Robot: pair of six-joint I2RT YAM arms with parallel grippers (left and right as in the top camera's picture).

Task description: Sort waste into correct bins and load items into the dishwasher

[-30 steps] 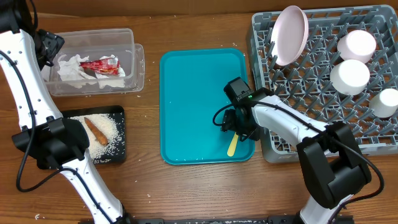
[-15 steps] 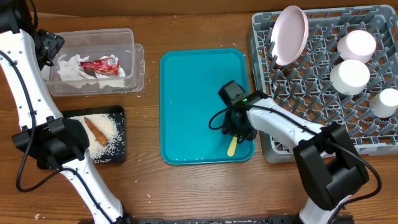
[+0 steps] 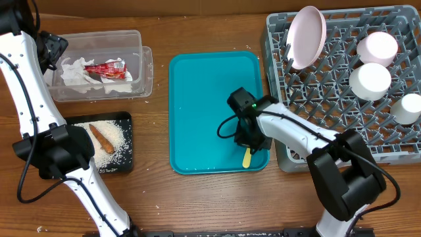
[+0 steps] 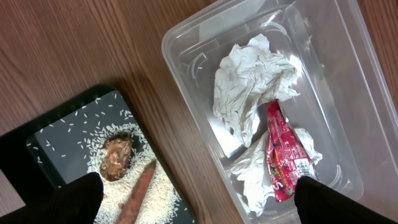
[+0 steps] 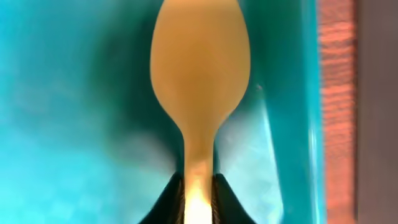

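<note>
My right gripper (image 5: 199, 200) is shut on the handle of the pale yellow spoon (image 5: 200, 68), which lies on the teal tray (image 3: 204, 105) near its front right corner. From overhead the spoon (image 3: 247, 158) pokes out below the gripper (image 3: 248, 142). My left gripper (image 4: 202, 213) hangs open above the gap between the clear tub (image 4: 186, 81) and the black tray (image 4: 46, 146). The tub holds crumpled napkins (image 4: 252, 71) and a red wrapper (image 4: 283, 155). Rice (image 4: 155, 190), a brown stick (image 4: 140, 193) and a brown lump (image 4: 116, 158) lie on the black tray.
The grey dish rack (image 3: 329, 99) stands at the right, close to the teal tray's edge. It holds an upright pink plate (image 3: 308, 36), two bowls (image 3: 377, 47) (image 3: 370, 81) and a small cup (image 3: 411, 108). A few rice grains dot the wood.
My right gripper slid slightly left and down along the spoon and closed on its handle. The left arm has not moved.
</note>
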